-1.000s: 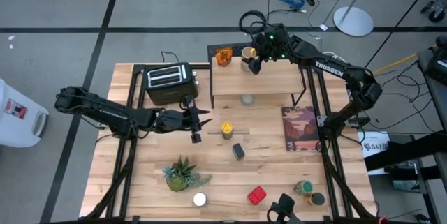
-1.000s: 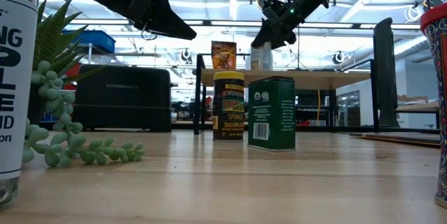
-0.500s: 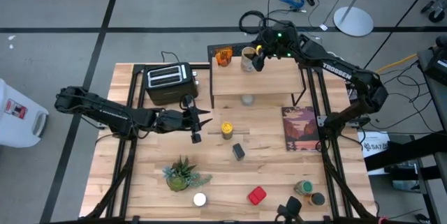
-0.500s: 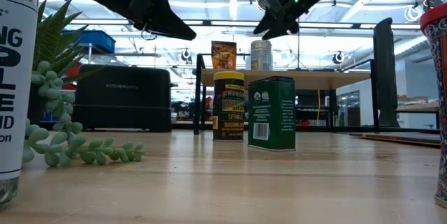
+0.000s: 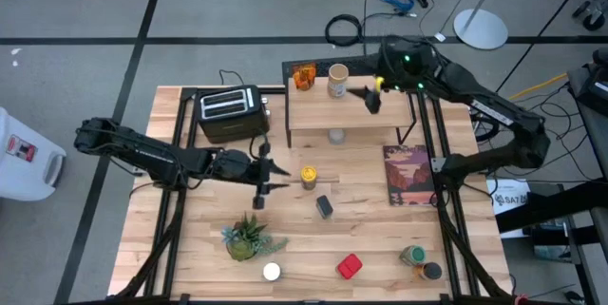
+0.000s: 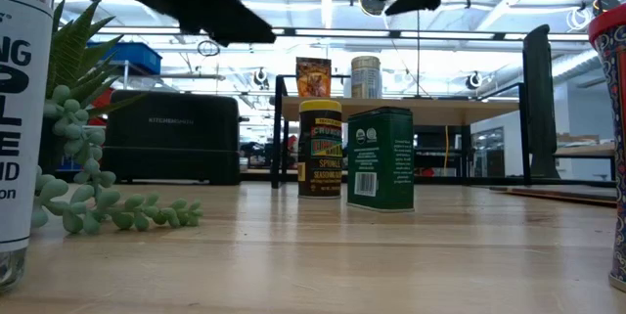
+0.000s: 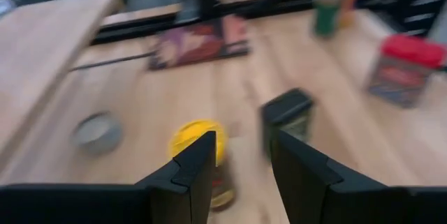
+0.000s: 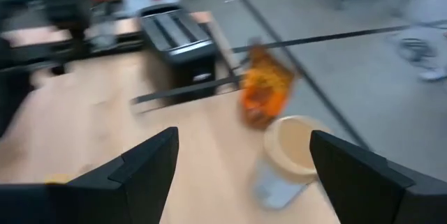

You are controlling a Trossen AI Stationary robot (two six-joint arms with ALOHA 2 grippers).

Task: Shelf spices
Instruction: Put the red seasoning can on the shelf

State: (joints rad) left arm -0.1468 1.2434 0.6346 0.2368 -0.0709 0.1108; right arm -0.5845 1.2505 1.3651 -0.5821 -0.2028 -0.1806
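Note:
On the shelf's wooden top (image 5: pixel 380 113) stand an orange pouch (image 5: pixel 303 77) and a tan-lidded jar (image 5: pixel 337 81). My right gripper (image 5: pixel 372 94) hangs open above the shelf, right of the tan-lidded jar (image 8: pixel 290 151), touching nothing. On the table stand a yellow-lidded jar (image 5: pixel 308 177), a dark square tin (image 5: pixel 325 206), a red tin (image 5: pixel 350 266), a white-capped shaker (image 5: pixel 272 271) and a green-capped bottle (image 5: pixel 414 255). My left gripper (image 5: pixel 264 180) hovers open, left of the yellow-lidded jar (image 7: pixel 199 140), with nothing between its fingers.
A black toaster (image 5: pixel 228 110) stands at the far left beside the shelf. A potted plant (image 5: pixel 249 237) sits near the front, a picture book (image 5: pixel 408 174) lies at the right, and a grey lid (image 5: pixel 336 136) lies under the shelf's front edge.
My right gripper has risen from around the tan-lidded jar and drawn back toward the table's right edge, staying open. The jar stays upright on the shelf. My left gripper has turned at the wrist without leaving its place.

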